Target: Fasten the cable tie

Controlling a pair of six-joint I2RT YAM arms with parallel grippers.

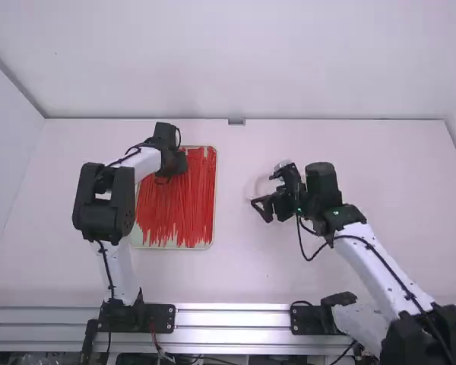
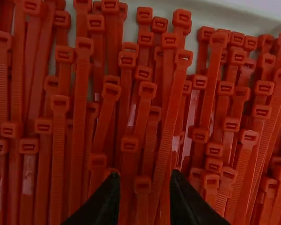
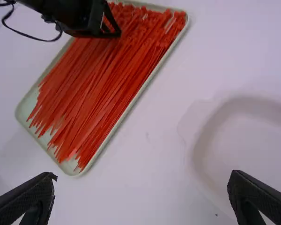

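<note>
Left arm: rose from its base, folded sharply at the elbow, and its forearm reached away from the camera to the far end of the tray (image 1: 190,247).
Left gripper (image 2: 143,176): pointed down into the head ends of the cable ties (image 2: 145,93) – its two fingers stood apart, with a few ties running between the tips; nothing was clamped.
Right arm: stretched from its base up toward the table's middle, wrist bent toward the tray.
Right gripper (image 1: 267,190): hung above the white table (image 1: 365,152) at the edge of a pale, shallow dish, well apart from the tray – fingers spread wide, holding nothing.
Cable ties: a dense red-orange heap lying lengthwise in the pale tray, heads at the far end and tails toward the arm bases.
Tray: flat on the table, in front of the left arm.
</note>
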